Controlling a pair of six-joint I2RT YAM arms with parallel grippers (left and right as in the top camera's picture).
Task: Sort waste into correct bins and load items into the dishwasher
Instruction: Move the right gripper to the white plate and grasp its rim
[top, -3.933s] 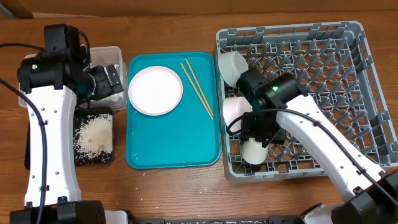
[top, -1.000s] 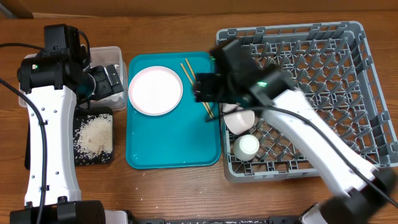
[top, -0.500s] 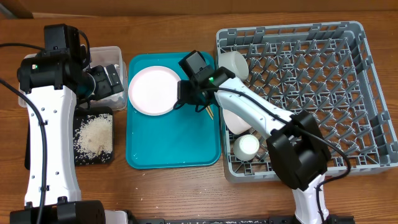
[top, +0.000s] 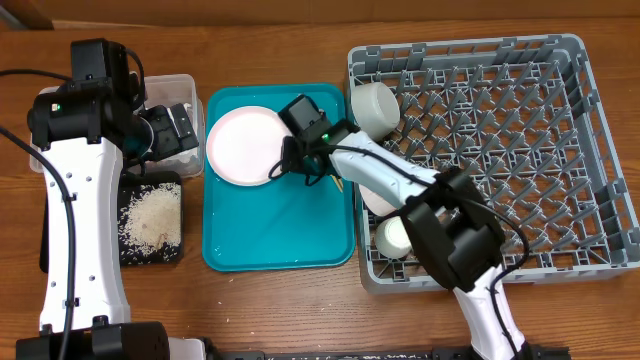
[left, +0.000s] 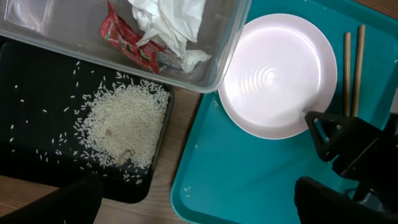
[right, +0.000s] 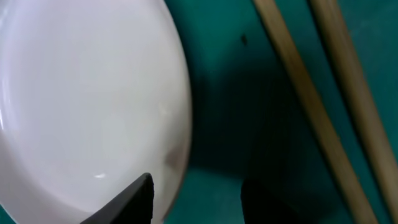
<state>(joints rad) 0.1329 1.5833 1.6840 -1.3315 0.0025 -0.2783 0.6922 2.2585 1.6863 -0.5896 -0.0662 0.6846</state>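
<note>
Plate (top: 245, 145), white and round, lies on the teal tray (top: 280, 230) on the bench (top: 300, 40), with the two chopsticks (left: 347, 74) beside it on the same tray, and the right claw (right: 196, 198) is down at the plate's edge nearest them with its fingers (right: 134, 199) apart, one over the plate's surface and the other over bare tray, the rim between them and not pinched. Left claw (left: 199, 202) hangs spread wide and empty over the clear tub (left: 62, 37), which holds the napkin (left: 168, 22) and wrapper (left: 127, 43), beside the black tray (left: 37, 112) with its rice (left: 124, 127).
</note>
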